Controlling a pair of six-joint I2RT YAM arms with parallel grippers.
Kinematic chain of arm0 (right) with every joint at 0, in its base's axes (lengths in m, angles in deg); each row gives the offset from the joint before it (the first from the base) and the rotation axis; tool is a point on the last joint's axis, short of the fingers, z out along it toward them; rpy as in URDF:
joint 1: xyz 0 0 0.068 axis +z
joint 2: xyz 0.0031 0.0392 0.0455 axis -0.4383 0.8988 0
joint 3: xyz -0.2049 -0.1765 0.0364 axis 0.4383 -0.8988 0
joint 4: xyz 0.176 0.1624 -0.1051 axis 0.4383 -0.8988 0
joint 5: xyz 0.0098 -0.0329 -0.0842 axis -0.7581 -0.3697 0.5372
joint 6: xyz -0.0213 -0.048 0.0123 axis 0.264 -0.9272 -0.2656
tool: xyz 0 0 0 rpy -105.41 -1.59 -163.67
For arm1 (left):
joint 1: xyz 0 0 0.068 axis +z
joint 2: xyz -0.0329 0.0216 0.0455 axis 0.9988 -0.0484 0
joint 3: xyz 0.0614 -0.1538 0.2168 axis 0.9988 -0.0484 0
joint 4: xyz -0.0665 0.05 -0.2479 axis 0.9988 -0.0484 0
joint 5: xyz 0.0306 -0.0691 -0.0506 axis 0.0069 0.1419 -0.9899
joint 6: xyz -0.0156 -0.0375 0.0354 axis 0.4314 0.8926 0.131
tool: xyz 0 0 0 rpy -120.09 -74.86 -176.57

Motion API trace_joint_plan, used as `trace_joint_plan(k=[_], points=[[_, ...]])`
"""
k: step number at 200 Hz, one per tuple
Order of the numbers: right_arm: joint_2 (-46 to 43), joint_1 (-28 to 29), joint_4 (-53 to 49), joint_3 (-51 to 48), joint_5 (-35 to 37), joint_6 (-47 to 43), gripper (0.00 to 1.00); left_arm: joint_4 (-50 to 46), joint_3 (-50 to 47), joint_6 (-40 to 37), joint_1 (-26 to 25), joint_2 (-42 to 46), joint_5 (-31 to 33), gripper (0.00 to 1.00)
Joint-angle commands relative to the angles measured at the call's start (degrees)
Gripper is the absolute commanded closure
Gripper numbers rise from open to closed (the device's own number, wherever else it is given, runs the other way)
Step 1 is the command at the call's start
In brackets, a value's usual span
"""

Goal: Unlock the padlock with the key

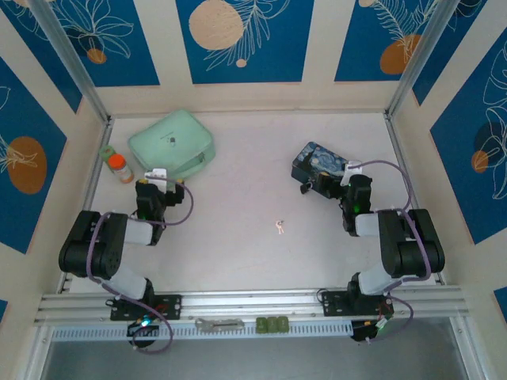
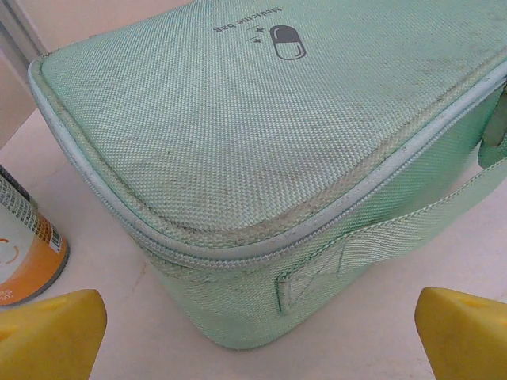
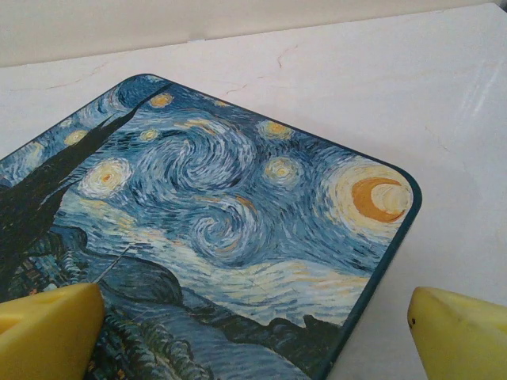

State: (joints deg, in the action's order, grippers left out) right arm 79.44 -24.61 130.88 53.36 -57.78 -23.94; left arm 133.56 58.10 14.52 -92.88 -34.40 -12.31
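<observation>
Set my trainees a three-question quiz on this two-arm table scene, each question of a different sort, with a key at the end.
1. True or false: the key lies on the bare table between the two arms, in neither gripper.
2. Short answer: what painted thing lies just in front of the right gripper?
3. Pick one: the left gripper, jaws wide, faces A the mint-green bag; B a wooden box; C a plate.
Key: 1 true. 2 the starry-night tin. 3 A.
</observation>
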Motion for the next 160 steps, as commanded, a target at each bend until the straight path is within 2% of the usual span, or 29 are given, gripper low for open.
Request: trace_joint_plan(k=[1,160], points=[[-0.2,0.2,1.1,0.1,-0.5,-1.2,0.01,0.5,0.8,-0.1,0.7,-0.2,-0.7,0.01],[-0.3,-0.4,0.9,0.2,-1.8,-0.8,0.01,0.2,0.8,0.3,0.8,-0.2,-1.1,0.01]])
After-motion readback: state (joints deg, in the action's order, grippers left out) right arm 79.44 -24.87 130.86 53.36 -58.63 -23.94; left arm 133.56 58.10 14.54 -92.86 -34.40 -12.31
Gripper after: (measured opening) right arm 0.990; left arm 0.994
